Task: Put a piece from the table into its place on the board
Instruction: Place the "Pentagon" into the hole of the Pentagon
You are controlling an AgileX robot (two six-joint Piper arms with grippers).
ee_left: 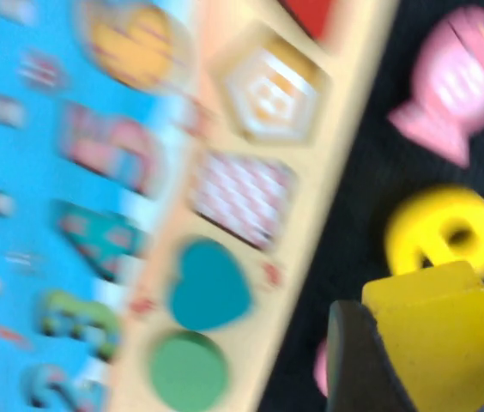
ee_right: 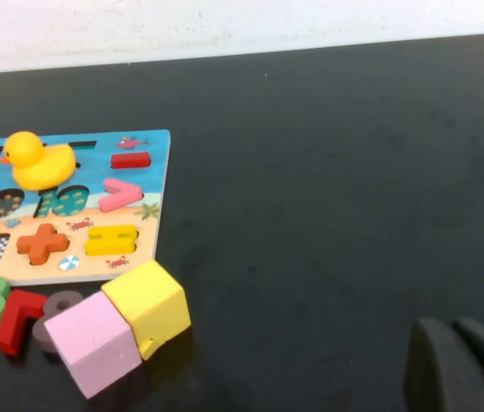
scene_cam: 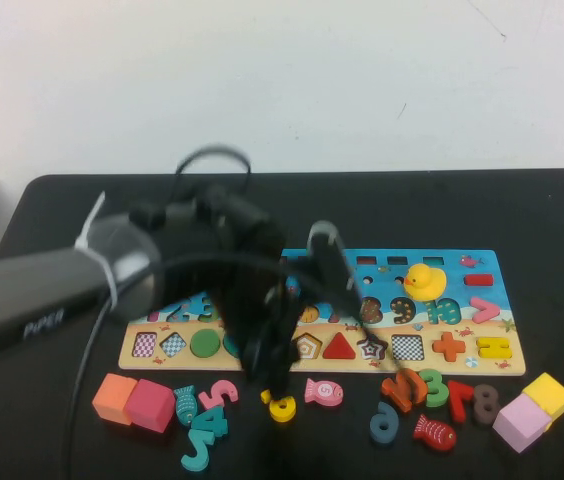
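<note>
Here a yellow block is pinched in the left end effector, above the puzzle board's front edge, near a loose yellow number piece on the black tabletop. The right end effector hovers away from the board, fingers pressed together.

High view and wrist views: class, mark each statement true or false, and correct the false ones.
1. A yellow duck sits on the board. True.
2. The pink cube and yellow cube lie on the board. False: they sit on the table, off the board's right corner.
3. The left gripper hangs by the yellow number piece. True.
4. The red triangle lies loose on the table. False: it sits in its board slot.
5. The right gripper is over the board. False: it is over bare table beyond the cubes.
</note>
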